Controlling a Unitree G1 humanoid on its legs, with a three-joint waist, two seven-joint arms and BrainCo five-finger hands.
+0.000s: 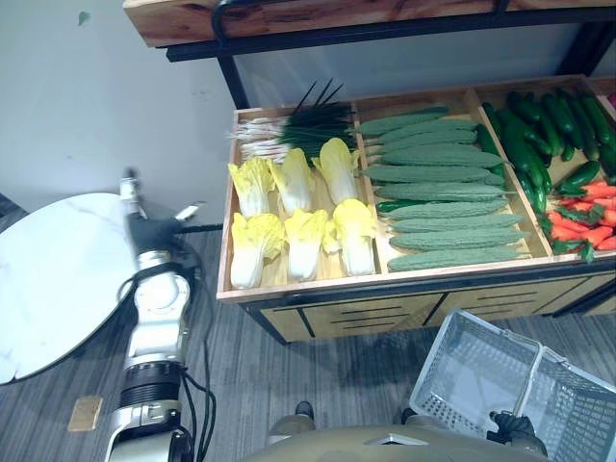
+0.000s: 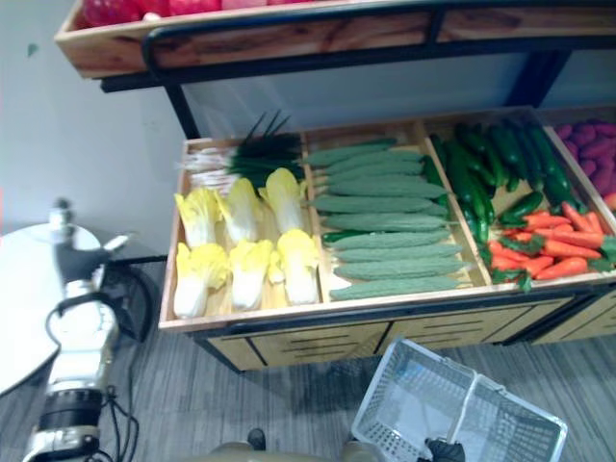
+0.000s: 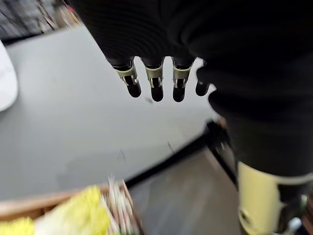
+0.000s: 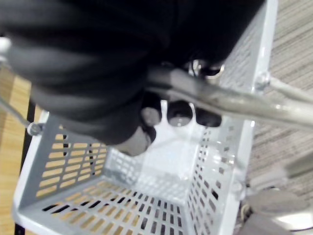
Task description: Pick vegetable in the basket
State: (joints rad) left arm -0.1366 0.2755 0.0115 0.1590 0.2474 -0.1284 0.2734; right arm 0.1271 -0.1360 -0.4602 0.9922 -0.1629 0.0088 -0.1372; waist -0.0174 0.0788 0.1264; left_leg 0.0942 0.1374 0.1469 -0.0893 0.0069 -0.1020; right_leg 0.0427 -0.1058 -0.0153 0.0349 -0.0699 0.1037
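Wooden display compartments hold yellow-white cabbages [image 1: 303, 207], ridged green gourds [image 1: 443, 192], dark cucumbers [image 1: 539, 135], carrots [image 1: 582, 226] and green onions [image 1: 294, 130]. My left hand [image 1: 149, 231] is raised left of the crate, apart from it, fingers [image 3: 154, 81] straight and holding nothing; a cabbage [image 3: 73, 215] lies past them. The grey plastic basket [image 1: 481, 380] hangs low at the right in front of the stand, with nothing inside. My right hand [image 1: 515, 426] has its fingers [image 4: 181, 112] curled round the basket's metal handle [image 4: 234, 100].
A round white table [image 1: 48, 279] stands to the left beside my left arm. A wooden upper shelf [image 1: 289, 19] on a black frame overhangs the back of the crate. Red produce [image 2: 144, 10] sits on that shelf, purple produce [image 2: 597, 154] at the far right.
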